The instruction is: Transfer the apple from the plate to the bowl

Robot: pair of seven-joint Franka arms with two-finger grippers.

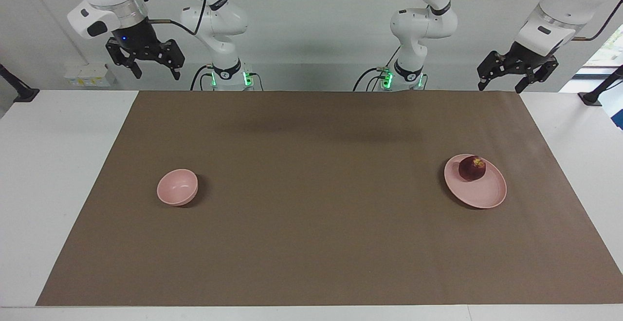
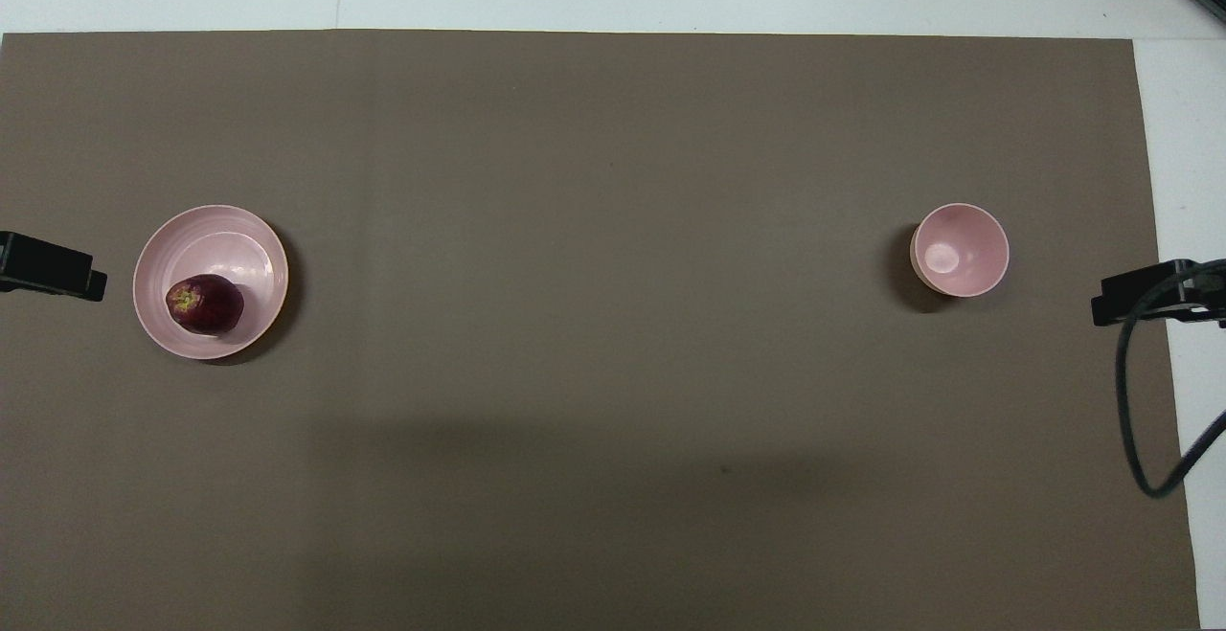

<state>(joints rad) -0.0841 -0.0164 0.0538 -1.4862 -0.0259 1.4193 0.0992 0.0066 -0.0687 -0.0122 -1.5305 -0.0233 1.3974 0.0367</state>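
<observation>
The dark red apple (image 1: 471, 167) (image 2: 205, 304) lies on the pale pink plate (image 1: 484, 197) (image 2: 230, 238), on the part of it nearer to the robots, toward the left arm's end of the table. The small pink bowl (image 1: 177, 187) (image 2: 960, 250) stands empty toward the right arm's end. My left gripper (image 1: 501, 86) hangs open and empty, raised at its own end of the table; a part of it shows in the overhead view (image 2: 48, 267). My right gripper (image 1: 155, 73) hangs open and empty, raised at its own end; it also shows in the overhead view (image 2: 1149, 291).
A brown mat (image 1: 311, 214) covers most of the white table (image 1: 48, 165). A black cable (image 2: 1140, 420) loops down by the right gripper. Black clamp mounts (image 1: 596, 94) stand at the table's ends.
</observation>
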